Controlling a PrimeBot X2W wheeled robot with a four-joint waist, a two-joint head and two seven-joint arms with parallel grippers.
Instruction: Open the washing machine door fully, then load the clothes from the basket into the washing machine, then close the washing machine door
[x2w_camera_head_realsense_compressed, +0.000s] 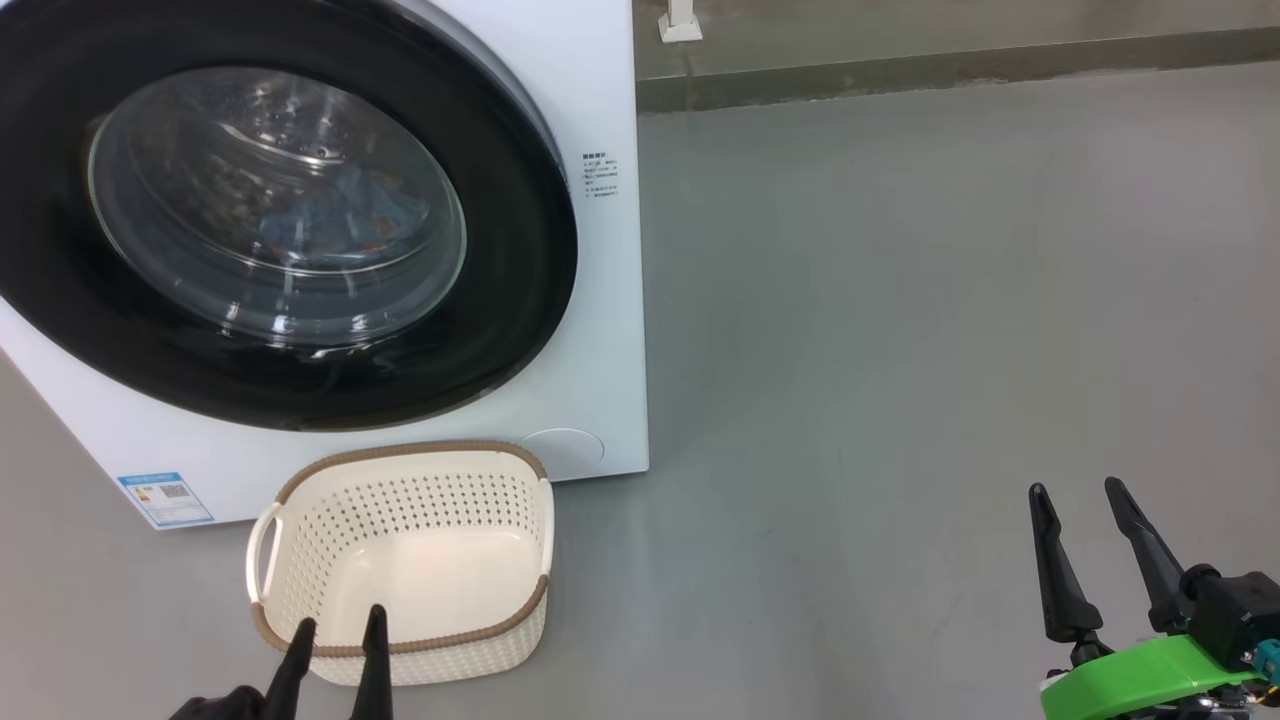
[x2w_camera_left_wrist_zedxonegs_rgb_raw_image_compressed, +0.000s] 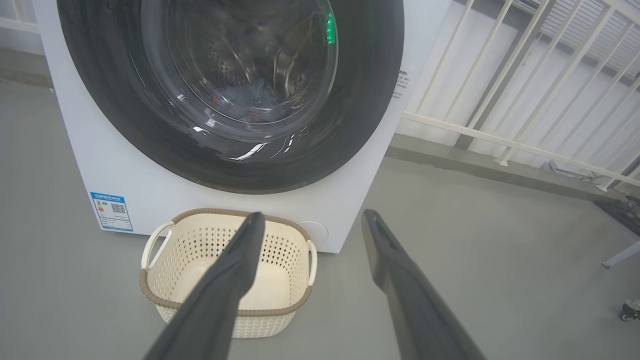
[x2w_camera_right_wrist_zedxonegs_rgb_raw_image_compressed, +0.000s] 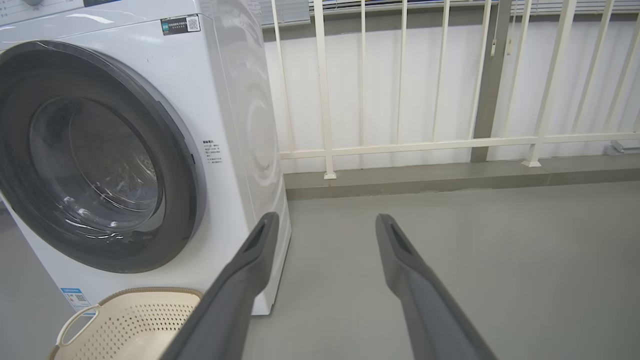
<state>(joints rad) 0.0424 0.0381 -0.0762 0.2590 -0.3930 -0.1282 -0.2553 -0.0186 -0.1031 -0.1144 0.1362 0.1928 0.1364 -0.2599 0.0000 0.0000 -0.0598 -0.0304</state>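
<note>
The white washing machine (x2w_camera_head_realsense_compressed: 610, 330) (x2w_camera_left_wrist_zedxonegs_rgb_raw_image_compressed: 150, 185) (x2w_camera_right_wrist_zedxonegs_rgb_raw_image_compressed: 235, 125) stands at the left with its round black-ringed door (x2w_camera_head_realsense_compressed: 500, 220) (x2w_camera_left_wrist_zedxonegs_rgb_raw_image_compressed: 370, 80) (x2w_camera_right_wrist_zedxonegs_rgb_raw_image_compressed: 185, 170) shut flat against its front. Through the glass I see light blue clothes (x2w_camera_head_realsense_compressed: 345, 215) (x2w_camera_left_wrist_zedxonegs_rgb_raw_image_compressed: 245, 97) lying in the drum. The cream basket (x2w_camera_head_realsense_compressed: 400, 560) (x2w_camera_left_wrist_zedxonegs_rgb_raw_image_compressed: 225, 300) (x2w_camera_right_wrist_zedxonegs_rgb_raw_image_compressed: 130, 320) sits on the floor in front of the washer, with nothing in it. My left gripper (x2w_camera_head_realsense_compressed: 338, 625) (x2w_camera_left_wrist_zedxonegs_rgb_raw_image_compressed: 310, 220) hovers open over the basket's near rim. My right gripper (x2w_camera_head_realsense_compressed: 1075, 490) (x2w_camera_right_wrist_zedxonegs_rgb_raw_image_compressed: 325, 222) stands open over bare floor, far right of the washer.
A white railing (x2w_camera_right_wrist_zedxonegs_rgb_raw_image_compressed: 400, 145) (x2w_camera_left_wrist_zedxonegs_rgb_raw_image_compressed: 500, 135) on a low grey kerb (x2w_camera_head_realsense_compressed: 950, 75) runs behind and to the right of the washer. Grey floor (x2w_camera_head_realsense_compressed: 900, 350) stretches out to the right. A blue label (x2w_camera_head_realsense_compressed: 165, 497) sits low on the washer's front.
</note>
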